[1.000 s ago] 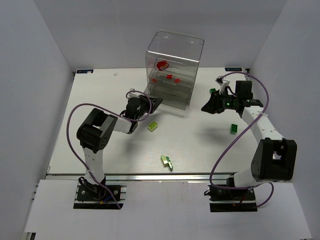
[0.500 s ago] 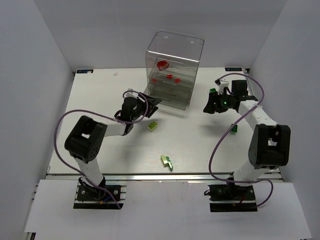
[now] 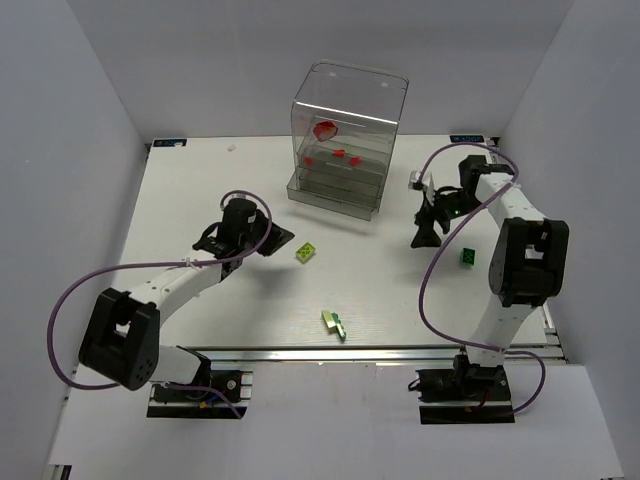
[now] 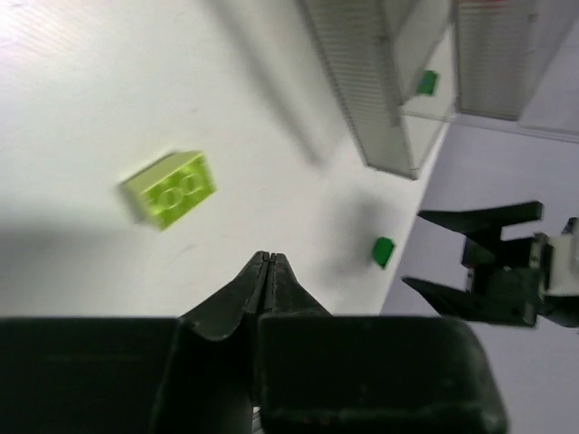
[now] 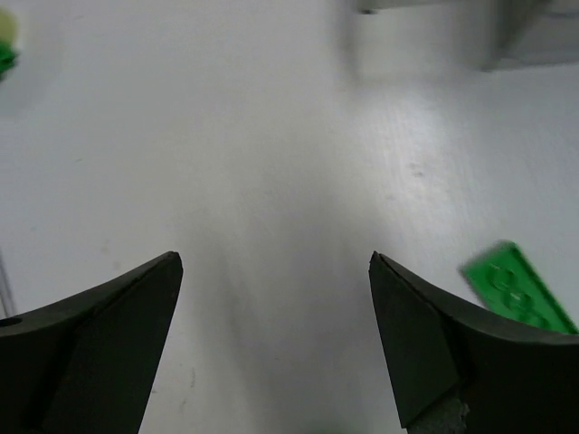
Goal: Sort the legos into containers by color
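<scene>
The clear drawer box stands at the back centre, with a rounded red piece and small red bricks inside. A yellow-green brick lies in front of it and also shows in the left wrist view. A second yellow-green piece lies near the front edge. A dark green brick lies at the right and shows in the right wrist view. My left gripper is shut and empty, just left of the yellow-green brick, as the left wrist view shows. My right gripper is open and empty over bare table, left of the dark green brick.
The left wrist view shows the box's lower drawers, a small green brick beyond them, another green brick on the table, and my right gripper's open fingers. White walls enclose the table on the left, right and back.
My left gripper has drawn back from the foot of the box to beside the yellow-green brick. My right arm has folded back and its gripper now points at the table further forward.
</scene>
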